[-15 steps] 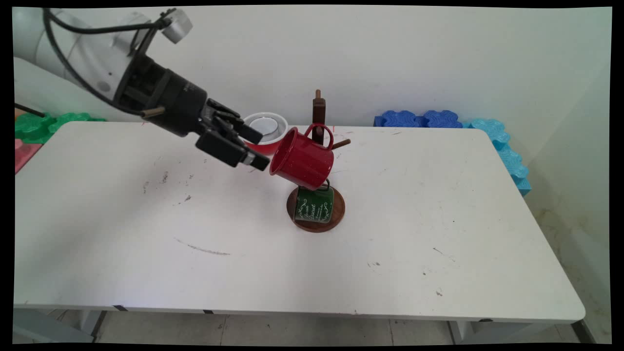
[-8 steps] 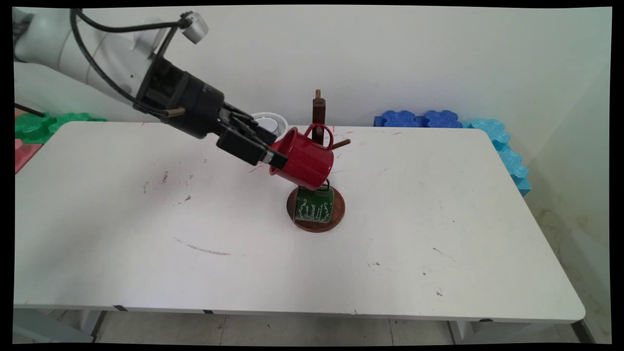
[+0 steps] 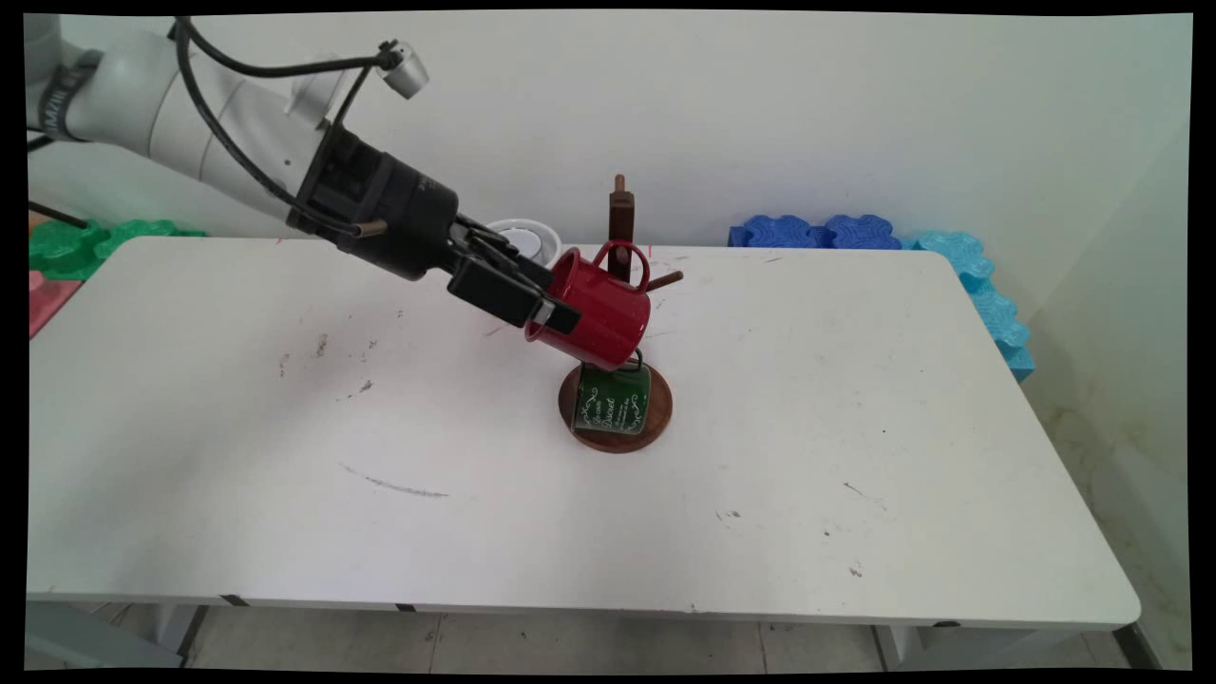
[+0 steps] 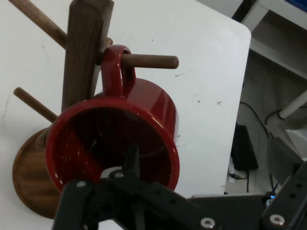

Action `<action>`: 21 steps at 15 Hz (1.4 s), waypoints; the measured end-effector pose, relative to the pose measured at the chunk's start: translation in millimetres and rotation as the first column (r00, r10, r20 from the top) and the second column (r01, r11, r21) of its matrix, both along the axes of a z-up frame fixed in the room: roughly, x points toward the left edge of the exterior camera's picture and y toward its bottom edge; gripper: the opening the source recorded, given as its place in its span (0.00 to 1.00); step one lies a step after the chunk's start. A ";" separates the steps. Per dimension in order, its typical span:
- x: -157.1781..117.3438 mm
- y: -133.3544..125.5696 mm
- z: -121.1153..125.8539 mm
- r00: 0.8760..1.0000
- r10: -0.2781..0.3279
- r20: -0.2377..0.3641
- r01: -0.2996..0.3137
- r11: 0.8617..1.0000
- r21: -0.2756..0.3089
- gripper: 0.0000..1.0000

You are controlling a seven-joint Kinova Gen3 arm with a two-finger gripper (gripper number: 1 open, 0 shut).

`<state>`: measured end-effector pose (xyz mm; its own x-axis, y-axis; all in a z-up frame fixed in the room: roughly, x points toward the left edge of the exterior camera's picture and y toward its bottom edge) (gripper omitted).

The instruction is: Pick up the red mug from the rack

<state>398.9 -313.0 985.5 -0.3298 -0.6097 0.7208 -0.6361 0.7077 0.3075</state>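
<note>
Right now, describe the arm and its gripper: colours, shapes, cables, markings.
The arm is built of rounded white links, with dark lettering on a band near the picture's upper left. Black cables loop along it to a small grey cylinder on a thin bracket. The wrist is a black cylindrical housing. The gripper is black, with jointed linkage bars and silver screws.

A glossy red enamel mug (image 4: pixel 144 120) hung by its handle on a dark wooden peg rack (image 4: pixel 86 52), one finger (image 4: pixel 130 160) of the black claw (image 4: pixel 139 191) inside its rim.

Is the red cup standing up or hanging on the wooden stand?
Hanging. The red cup is tipped sideways, its handle looped over a peg of the wooden stand.
</note>
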 end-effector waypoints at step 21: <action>-8.7 -8.2 -13.5 0.999 0.049 -0.025 -0.047 0.997 0.057 0.00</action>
